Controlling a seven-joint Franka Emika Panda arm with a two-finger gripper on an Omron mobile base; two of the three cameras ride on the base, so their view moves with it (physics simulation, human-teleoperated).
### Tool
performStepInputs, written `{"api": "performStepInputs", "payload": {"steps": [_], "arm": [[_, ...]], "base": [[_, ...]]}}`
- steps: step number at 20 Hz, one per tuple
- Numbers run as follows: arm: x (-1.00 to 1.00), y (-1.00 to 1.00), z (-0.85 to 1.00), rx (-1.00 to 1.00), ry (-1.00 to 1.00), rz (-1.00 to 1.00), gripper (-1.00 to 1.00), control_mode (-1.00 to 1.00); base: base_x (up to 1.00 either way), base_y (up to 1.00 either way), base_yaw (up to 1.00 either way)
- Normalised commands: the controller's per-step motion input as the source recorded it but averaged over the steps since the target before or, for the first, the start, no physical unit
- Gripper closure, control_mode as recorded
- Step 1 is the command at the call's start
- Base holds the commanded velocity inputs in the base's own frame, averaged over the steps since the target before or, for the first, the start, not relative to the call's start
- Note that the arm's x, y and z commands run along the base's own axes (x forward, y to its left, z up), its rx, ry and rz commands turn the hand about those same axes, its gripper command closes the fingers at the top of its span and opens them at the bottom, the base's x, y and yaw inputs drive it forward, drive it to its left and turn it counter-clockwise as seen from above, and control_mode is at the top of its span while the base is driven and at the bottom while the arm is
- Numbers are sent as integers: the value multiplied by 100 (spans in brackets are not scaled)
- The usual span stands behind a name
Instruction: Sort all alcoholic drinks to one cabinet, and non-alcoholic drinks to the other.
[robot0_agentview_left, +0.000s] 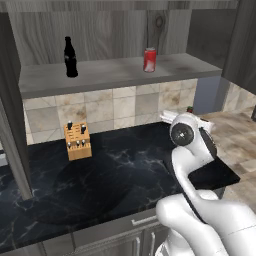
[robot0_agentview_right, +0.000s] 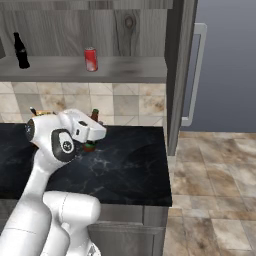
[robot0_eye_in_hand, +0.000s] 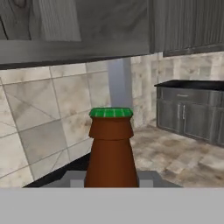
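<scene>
Right now I'm holding the brown bottle (robot0_eye_in_hand: 111, 148), green-capped in the hand view, between the fingers of the gripper (robot0_eye_in_hand: 111, 180). The jaws are standing narrow and pressing on its neck from both sides, so I'm reading this as a firm grip. From the right base view the bottle is sitting under the hand, low over the black marble counter (robot0_agentview_right: 135, 165); whether its base is resting on the stone or hanging just clear of it, I cannot tell.

Up above the gripper and away to its left, the black cola bottle (robot0_agentview_left: 70, 57) and the red soda can (robot0_agentview_left: 149, 60) are standing upright, well apart, on the grey cabinet shelf (robot0_agentview_left: 110, 75). Farther left of the hand and down on the counter, a wooden knife block (robot0_agentview_left: 77, 141) is sitting by the tiled wall.

I'm judging the soft drinks as already sorted. The alcoholic side is only getting started: this bottle is waiting to go to the other cabinet.
</scene>
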Motion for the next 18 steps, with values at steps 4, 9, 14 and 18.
{"api": "performStepInputs", "payload": {"steps": [4,9,14,18], "arm": [[-47,23,56,8,9,33,100,-100],[-36,33,58,6,12,28,100,-100],[-37,30,55,5,15,22,100,-100],[-41,12,52,3,15,14,100,-100]], "base": [[0,0,0],[0,0,0],[0,0,0],[0,0,0]]}}
